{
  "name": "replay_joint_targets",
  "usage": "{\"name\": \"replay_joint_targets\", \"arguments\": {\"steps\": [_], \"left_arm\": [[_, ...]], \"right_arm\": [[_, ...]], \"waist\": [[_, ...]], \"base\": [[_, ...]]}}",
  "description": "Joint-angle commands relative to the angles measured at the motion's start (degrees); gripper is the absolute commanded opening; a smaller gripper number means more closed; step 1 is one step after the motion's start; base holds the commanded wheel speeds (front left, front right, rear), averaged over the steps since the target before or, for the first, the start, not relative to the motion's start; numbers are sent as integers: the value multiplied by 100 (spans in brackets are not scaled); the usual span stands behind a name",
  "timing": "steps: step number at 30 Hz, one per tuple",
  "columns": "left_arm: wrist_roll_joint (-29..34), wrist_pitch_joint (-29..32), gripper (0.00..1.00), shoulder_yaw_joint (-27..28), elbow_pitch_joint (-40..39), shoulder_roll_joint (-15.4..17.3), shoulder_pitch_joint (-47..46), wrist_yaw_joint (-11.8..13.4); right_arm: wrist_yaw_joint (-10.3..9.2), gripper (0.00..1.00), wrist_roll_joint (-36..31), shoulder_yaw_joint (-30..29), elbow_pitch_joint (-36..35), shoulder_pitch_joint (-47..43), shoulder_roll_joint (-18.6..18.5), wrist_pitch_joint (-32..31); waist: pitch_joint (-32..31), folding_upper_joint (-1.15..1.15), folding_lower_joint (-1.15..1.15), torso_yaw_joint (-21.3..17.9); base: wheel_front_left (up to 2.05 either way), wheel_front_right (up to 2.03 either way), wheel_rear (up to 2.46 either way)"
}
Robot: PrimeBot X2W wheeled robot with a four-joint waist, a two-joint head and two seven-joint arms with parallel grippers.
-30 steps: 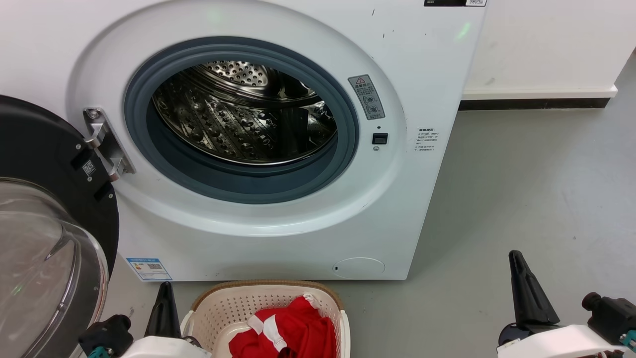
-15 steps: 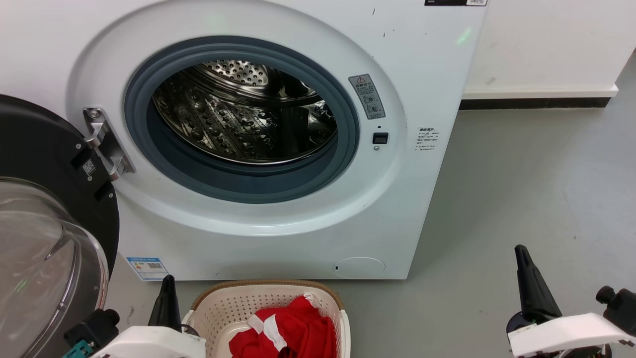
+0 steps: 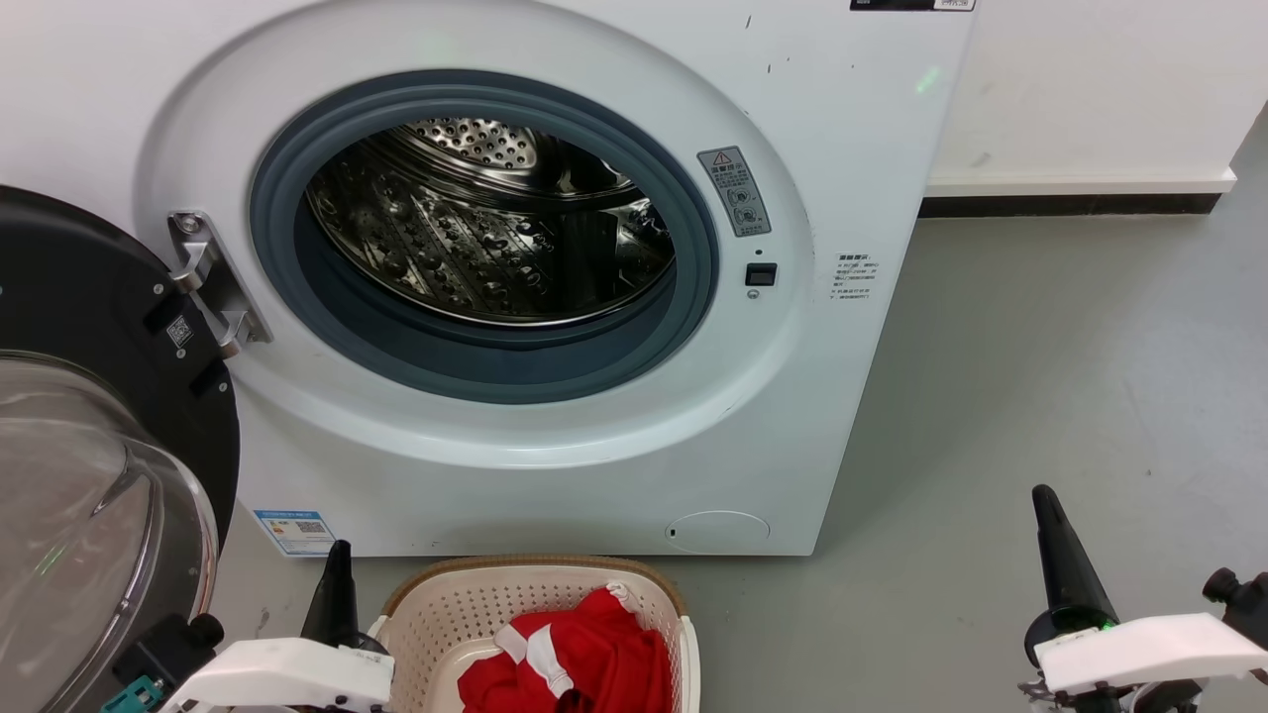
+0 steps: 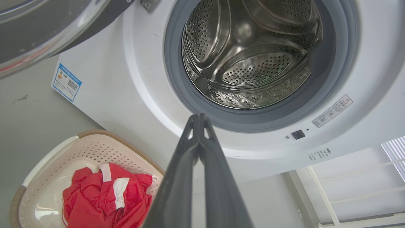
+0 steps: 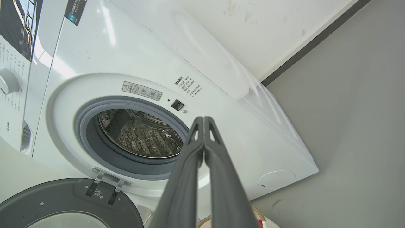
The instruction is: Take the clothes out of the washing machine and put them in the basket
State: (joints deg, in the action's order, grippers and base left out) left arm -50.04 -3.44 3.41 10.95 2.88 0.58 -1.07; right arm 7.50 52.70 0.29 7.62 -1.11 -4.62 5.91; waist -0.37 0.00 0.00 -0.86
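The washer [image 3: 614, 465] is seen with its door [image 3: 99, 297] swung wide and its drum [image 3: 475, 238] bare. The clothes [image 3: 575, 663], red with white trim, are heaped in the basket [image 3: 436, 609] on the floor [image 3: 1040, 347] just before it. A red-triangle warning sticker [image 3: 733, 191] is fixed beside the porthole and a blue QR label [image 3: 295, 532] low down, but their print cannot be read. The left jaws, beside the basket, and the right jaws are pressed together, with nothing held.

The head view looks down on the washing machine [image 3: 594, 475]; both wrist views look at its drum [image 4: 253, 57].
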Motion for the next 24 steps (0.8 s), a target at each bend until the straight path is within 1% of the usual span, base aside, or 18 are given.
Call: {"name": "replay_joint_targets", "arguments": {"steps": [1,24], "left_arm": [[-190,38,0,26,-38,4,-172,-57],[-1720,408,0,146,93,2,-384,-285]], "right_arm": [[1,0,202,-28,-19,192,-43,-43],[0,0,1727,-160,226,408,-48,-405]], "waist": [[1,0,0,2],[18,0,0,28]], "base": [[0,0,0],[0,0,0]]}}
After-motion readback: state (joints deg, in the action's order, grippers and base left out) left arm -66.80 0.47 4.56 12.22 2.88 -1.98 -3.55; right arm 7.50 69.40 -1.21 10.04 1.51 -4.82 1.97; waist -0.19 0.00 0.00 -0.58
